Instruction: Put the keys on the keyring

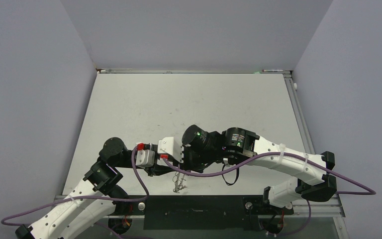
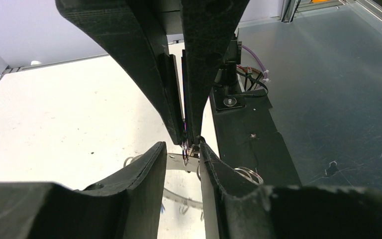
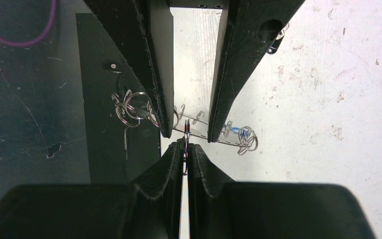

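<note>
Just beyond plate point(image 1: 194, 211), half hidden from above by both arms point(image 1: 199, 144) and a purple cable point(image 1: 141, 181): keyring point(image 1: 179, 183), edge-on, long axis running toward plate. Its band shows across the gap of left gripper point(image 2: 182, 145), fingers apart; thin loop point(image 3: 186, 128) nipped in right gripper point(image 3: 185, 145), pressed together.

Your left gripper point(image 2: 182, 147) reaches in from the near edge, jaws apart. The keyring point(image 2: 191, 157) shows its silver band across the gap; contact can't be judged. Facing it, the right gripper point(image 2: 187, 137) is clamped on a thin metal piece point(image 2: 184, 107) seen edge-on, tips just above that band. White table point(image 2: 69, 124) left, black plate point(image 2: 253, 139) right.
</note>
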